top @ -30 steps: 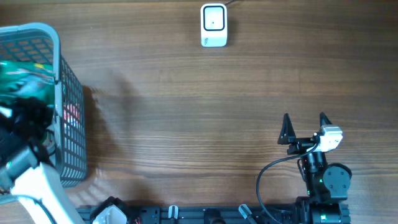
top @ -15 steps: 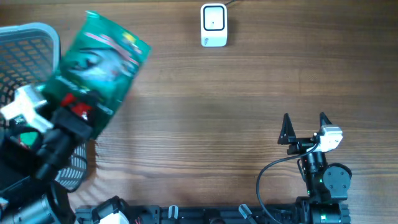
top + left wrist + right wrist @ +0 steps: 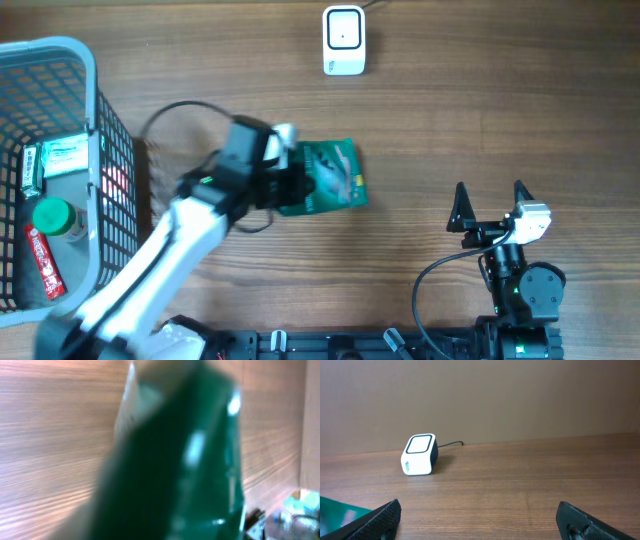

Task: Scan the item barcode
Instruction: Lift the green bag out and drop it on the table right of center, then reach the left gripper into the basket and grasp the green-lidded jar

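The item, a green foil pouch point(image 3: 332, 178), is over the middle of the table, below the white barcode scanner point(image 3: 344, 40) at the far edge. My left gripper point(image 3: 292, 186) is shut on the pouch's left edge. In the left wrist view the blurred pouch point(image 3: 190, 470) fills the middle of the frame and hides the fingers. My right gripper point(image 3: 490, 205) stands open and empty at the right, well apart from the pouch. In the right wrist view the scanner point(image 3: 419, 455) is ahead to the left, a pouch corner point(image 3: 340, 510) shows at the lower left, and the right gripper point(image 3: 479, 512) is spread wide.
A grey wire basket point(image 3: 92, 60) stands at the left edge. It holds a green-lidded bottle point(image 3: 52, 218), a red tube point(image 3: 40, 262) and a white box point(image 3: 60, 155). The scanner's cable runs off the far edge.
My left arm lifted the green pouch out of the basket and swung it right and down to the table's middle. The right arm has not moved.
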Controlling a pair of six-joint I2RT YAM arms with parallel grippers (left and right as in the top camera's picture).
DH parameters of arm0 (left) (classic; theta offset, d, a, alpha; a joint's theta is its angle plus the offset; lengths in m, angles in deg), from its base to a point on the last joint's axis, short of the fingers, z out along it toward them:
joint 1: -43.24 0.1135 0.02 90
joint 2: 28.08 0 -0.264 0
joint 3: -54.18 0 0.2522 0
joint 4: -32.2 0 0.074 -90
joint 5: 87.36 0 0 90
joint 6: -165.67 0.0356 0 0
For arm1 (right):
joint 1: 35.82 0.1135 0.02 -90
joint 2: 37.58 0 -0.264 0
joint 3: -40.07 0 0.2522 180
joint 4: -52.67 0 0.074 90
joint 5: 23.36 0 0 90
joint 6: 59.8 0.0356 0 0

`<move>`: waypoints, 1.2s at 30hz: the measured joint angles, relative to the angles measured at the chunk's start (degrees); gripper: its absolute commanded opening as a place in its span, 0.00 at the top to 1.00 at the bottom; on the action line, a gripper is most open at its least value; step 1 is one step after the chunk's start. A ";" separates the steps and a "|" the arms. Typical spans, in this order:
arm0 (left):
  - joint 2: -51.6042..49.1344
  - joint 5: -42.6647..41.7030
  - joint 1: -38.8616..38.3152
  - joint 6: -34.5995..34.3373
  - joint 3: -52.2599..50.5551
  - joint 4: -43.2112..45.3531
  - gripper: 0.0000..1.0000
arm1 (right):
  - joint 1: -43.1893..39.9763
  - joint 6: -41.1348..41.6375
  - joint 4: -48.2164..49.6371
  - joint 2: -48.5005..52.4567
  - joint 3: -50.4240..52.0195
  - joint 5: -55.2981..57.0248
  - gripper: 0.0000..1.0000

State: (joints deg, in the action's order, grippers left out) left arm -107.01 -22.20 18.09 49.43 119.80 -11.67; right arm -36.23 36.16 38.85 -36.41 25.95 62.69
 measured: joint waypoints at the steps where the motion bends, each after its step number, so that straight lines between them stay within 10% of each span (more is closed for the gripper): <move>1: -4.94 0.15 -2.40 -0.26 0.04 3.45 0.96 | 0.00 0.00 -0.02 0.00 0.00 0.04 0.00; 9: -14.38 4.28 -10.97 -6.32 -0.13 8.55 0.88 | 0.00 0.00 0.00 0.00 0.00 0.13 0.01; 14: -14.40 13.99 -18.32 -7.65 -0.13 8.52 0.02 | 0.00 0.00 0.00 0.00 0.00 0.13 0.01; 26: 11.13 37.66 -4.07 -6.60 20.48 -13.84 0.00 | 0.00 0.00 0.00 0.00 0.00 0.13 0.00; 36: 19.02 40.46 34.80 -8.50 38.12 -24.55 0.00 | 0.00 0.00 0.00 0.00 0.00 0.15 0.00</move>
State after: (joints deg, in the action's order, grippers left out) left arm -88.00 18.26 52.89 40.93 157.91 -36.22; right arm -36.23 36.16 38.85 -36.41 25.95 62.85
